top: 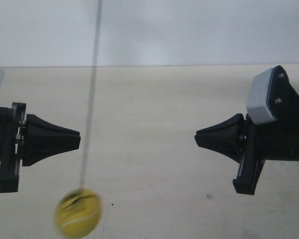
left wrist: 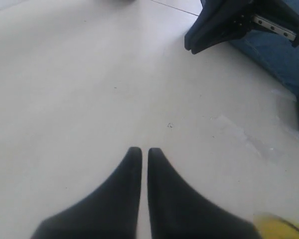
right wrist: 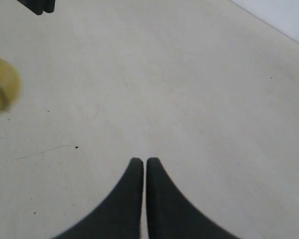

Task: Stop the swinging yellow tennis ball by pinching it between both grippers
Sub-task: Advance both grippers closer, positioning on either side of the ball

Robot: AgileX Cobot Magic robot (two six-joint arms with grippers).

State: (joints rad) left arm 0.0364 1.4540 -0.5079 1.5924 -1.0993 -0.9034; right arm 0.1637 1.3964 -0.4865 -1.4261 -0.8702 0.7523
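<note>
**Time the Squeeze to the Swing**

Find the tennis ball at 7 o'clock in the exterior view, blurred, hanging on a string that slants up toward 12. Place it below the line joining the two snouts, roughly at 6 o'clock from the tip of the left gripper and well apart from the right gripper over at 3 o'clock. Touching neither. Settle the sides from the left wrist view: a yellow edge just beside those fingers, hence treat the arm at 9 o'clock as the left.

Leave both pairs of fingers as the wrist views show them: drawn almost together, only a thin slit between, gripping nothing. Use the closed tips as blunt pads, not as pincers.

Probably best: bring both snouts down to the ball's height, keep them level and facing each other, then close in from 9 and 3 together at matched speed as the ball passes between. Avoid striking from one side only; likely to add swing. Steer clear of the string, and of the table.
</note>
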